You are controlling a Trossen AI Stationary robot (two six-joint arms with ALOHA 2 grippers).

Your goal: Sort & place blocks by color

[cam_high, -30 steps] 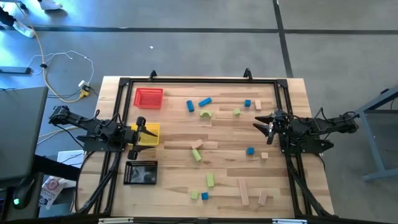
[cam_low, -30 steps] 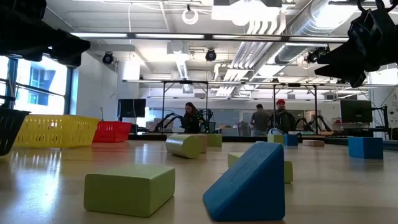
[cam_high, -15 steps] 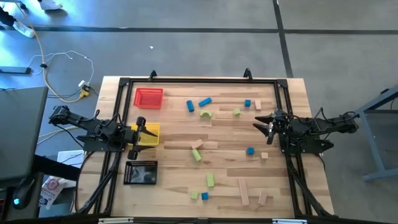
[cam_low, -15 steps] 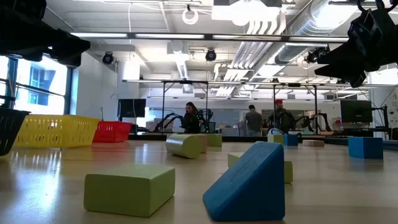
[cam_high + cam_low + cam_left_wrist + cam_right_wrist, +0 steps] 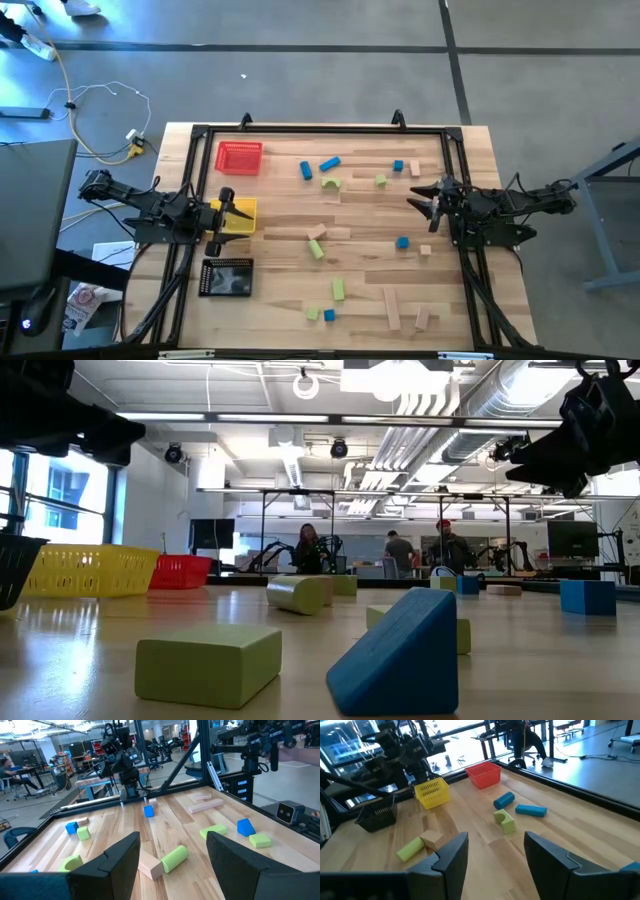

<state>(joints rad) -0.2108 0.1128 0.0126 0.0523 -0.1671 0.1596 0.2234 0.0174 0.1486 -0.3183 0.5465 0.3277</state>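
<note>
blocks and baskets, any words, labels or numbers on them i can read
None can be read.
The blocks show plain blue, green and tan faces.
The red basket, yellow basket and black basket show bare mesh.
Papers beside the table: print too small to read.

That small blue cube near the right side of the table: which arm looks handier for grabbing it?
The right one, probably. Its claw hangs open above the table just beside the blue cube. The left claw waits, also open, over the yellow tray on the far side, with other blocks between.
</note>
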